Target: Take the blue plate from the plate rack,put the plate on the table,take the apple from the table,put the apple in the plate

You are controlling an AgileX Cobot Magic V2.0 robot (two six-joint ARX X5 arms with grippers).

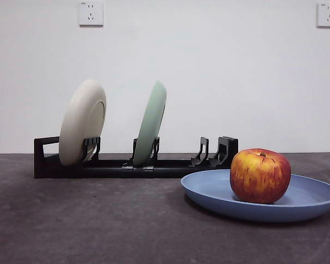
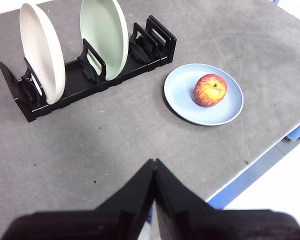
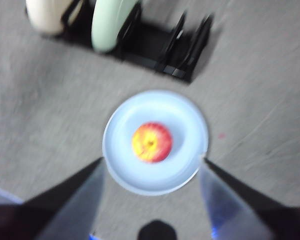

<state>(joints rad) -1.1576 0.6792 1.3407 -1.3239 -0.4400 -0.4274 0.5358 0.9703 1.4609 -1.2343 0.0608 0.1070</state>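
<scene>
Apple (image 1: 260,175) on blue plate (image 1: 305,199), rack (image 1: 132,165) behind, right tool (image 3: 152,162) apart, left tool (image 2: 154,165) together.

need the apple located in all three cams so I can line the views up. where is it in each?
Front view: apple at lower right, sitting on the blue plate.
Left wrist view: apple right of centre, on the blue plate, clear of the shut left claw.
Right wrist view: apple near centre, blurred, on the blue plate.
Shared landmark: plate rack beside the plate.
</scene>
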